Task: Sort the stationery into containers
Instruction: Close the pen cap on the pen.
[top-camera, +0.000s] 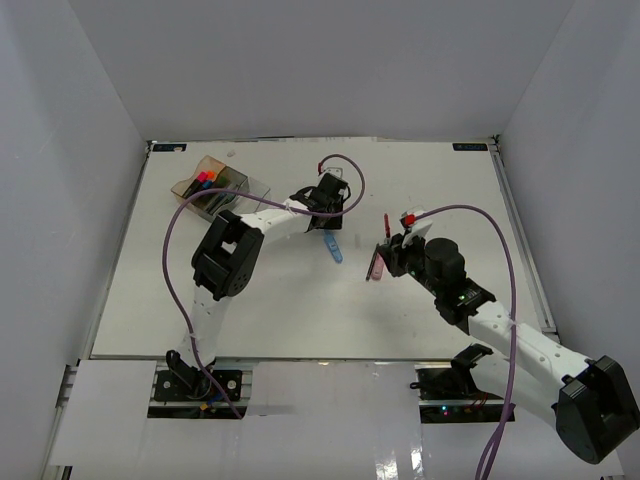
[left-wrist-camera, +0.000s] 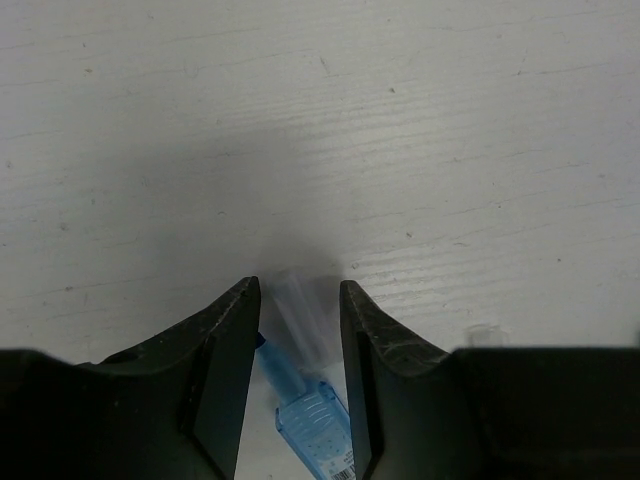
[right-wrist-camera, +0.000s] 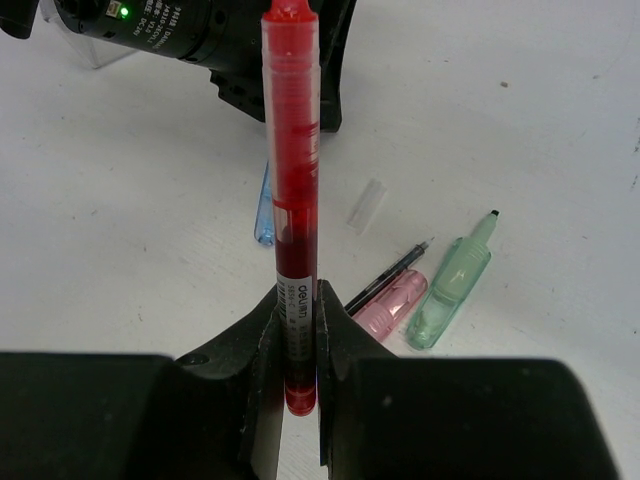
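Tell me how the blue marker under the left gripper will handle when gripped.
The blue marker looks like stiff, light plastic, so it should lift without flexing. Its clear cap looks smooth and may slip. It lies slightly askew between the left gripper's open fingers, so it will probably swivel as they close.

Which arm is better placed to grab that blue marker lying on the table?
Left. The left tool sits open astride the pastel blue plastic marker, with the transparent compartment tray on its side. The right tool is shut on a slim red pen.
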